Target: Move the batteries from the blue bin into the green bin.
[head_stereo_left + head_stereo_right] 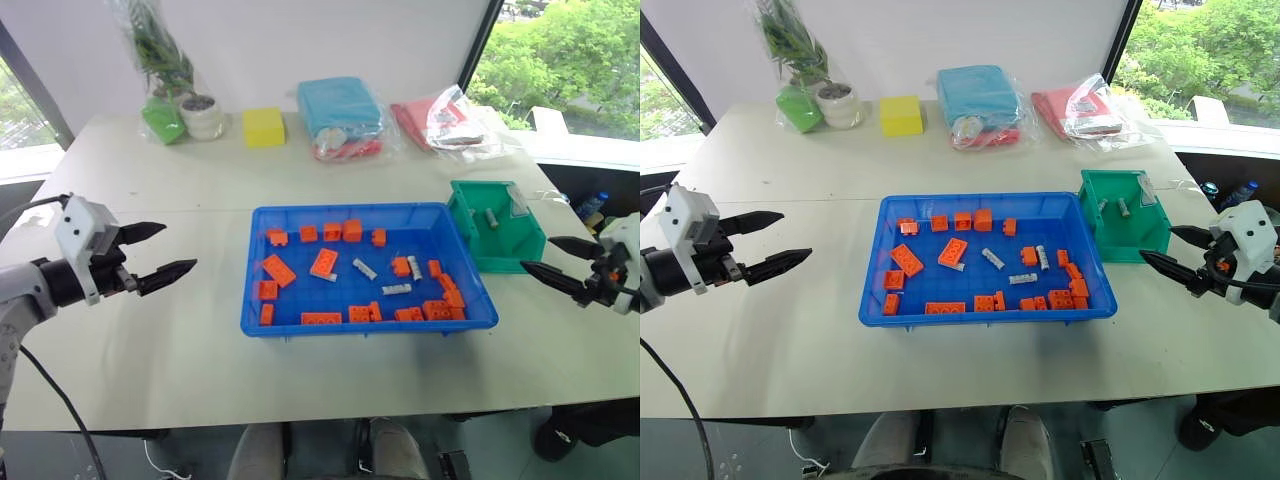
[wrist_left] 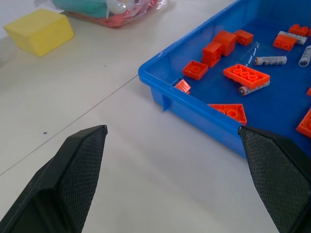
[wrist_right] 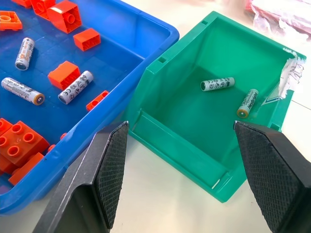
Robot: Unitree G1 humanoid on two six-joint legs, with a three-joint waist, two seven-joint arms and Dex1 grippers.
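Grey-silver batteries (image 3: 217, 84) lie two in the green bin (image 1: 497, 250) and four among orange bricks (image 1: 323, 263) in the blue bin (image 1: 262, 322), while the left claw (image 1: 158, 252) and right claw (image 1: 557, 261) hover spread and empty.

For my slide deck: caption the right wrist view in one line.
Open right tool hovers before the green bin holding two batteries, three more visible in the blue bin.
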